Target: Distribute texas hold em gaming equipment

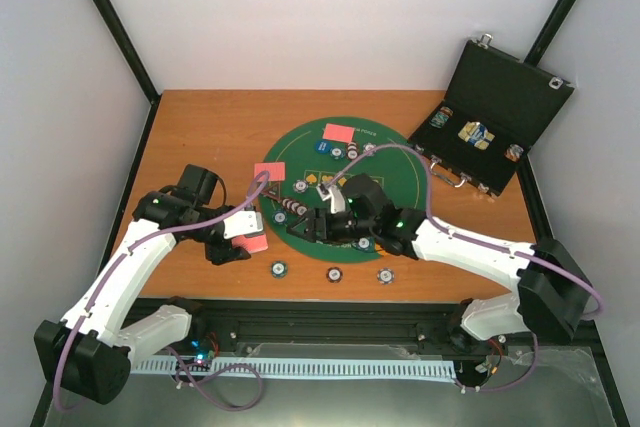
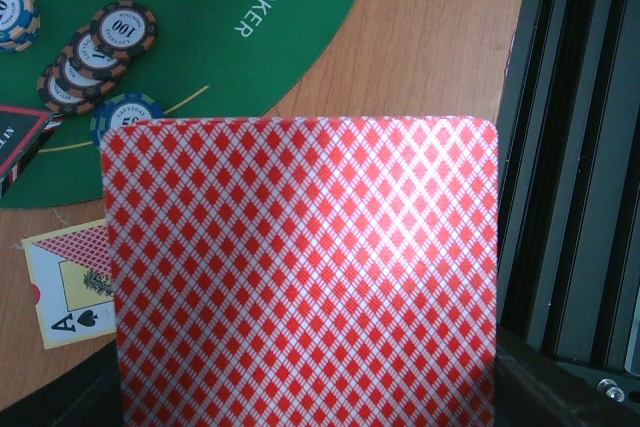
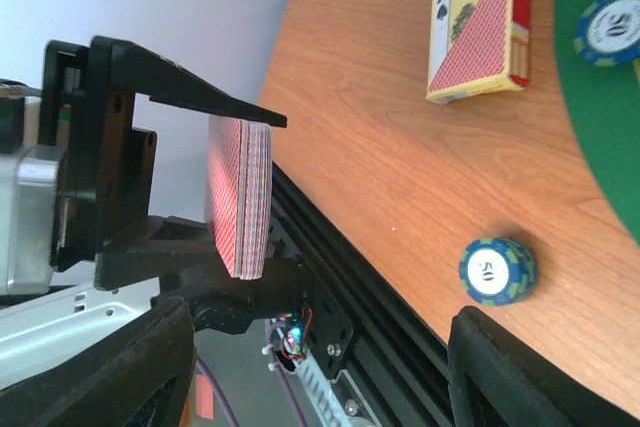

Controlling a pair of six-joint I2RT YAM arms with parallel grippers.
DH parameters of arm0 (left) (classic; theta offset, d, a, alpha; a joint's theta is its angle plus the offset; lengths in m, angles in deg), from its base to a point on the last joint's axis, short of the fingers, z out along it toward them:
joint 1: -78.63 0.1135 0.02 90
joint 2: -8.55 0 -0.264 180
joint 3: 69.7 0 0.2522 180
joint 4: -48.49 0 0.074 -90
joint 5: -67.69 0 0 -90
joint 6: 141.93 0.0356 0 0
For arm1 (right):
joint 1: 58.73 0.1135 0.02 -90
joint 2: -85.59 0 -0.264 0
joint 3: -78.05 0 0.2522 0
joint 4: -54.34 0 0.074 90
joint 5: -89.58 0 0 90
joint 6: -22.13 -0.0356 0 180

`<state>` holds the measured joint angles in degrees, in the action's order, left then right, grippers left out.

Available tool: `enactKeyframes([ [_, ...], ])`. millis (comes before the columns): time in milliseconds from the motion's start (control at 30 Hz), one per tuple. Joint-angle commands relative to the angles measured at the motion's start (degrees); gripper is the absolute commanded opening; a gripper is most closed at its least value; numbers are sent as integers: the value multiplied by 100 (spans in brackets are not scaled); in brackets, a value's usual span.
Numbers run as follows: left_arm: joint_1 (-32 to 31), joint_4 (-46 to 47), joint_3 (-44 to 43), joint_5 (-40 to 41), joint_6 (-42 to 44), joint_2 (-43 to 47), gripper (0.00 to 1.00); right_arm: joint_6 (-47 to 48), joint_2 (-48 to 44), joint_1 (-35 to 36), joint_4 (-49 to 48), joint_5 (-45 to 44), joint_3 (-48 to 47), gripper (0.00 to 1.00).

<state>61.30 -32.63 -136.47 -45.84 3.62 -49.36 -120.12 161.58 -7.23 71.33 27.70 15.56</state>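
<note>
— Nearest the bases?
— The left gripper (image 1: 245, 237), by the near-left rim of the green mat (image 2: 200, 27), clamped on the deck of cards (image 2: 300, 267) by its side edges. Red back toward its own camera, held clear of the table (image 1: 200, 127); tilt hard to judge.
— And opposite?
— The right gripper (image 3: 320, 332), fingers (image 3: 120, 367) wide apart, nothing between them. Faces the deck's thin end.
— Which way for the next move, then?
— Straight ahead of the right jaws, apart from them. Long axis seemingly along the left fingers, pointing out toward the right arm. Probably calls for pinching the free end, or dealing from the left alone; cannot say which.
— Farther out?
— A blue chip (image 3: 498, 270) on the table, the card box (image 3: 480, 32) just off the mat, maroon chips (image 2: 95, 57) overlapping on it. Farthest, the black case (image 1: 490, 117), lid up.
— Anything unclear?
— Deck's face side and card count hidden; left fingertips cut off behind it in their own view. Case contents too small to name.
</note>
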Motion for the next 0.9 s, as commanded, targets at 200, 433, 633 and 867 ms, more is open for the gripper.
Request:
enactKeyframes([
  [200,1,-97,-166,-80,-10,135,52,-416,723,562,-1389,0,-108,68],
  [433,5,-142,-169,-44,55,149,52,-577,1038,684,-1887,145,-97,66],
  [633,5,-147,-171,-60,44,189,52,-706,1244,741,-2159,228,-144,66],
  [867,6,-163,-190,-55,56,214,52,-678,1632,843,-2191,291,-492,65],
])
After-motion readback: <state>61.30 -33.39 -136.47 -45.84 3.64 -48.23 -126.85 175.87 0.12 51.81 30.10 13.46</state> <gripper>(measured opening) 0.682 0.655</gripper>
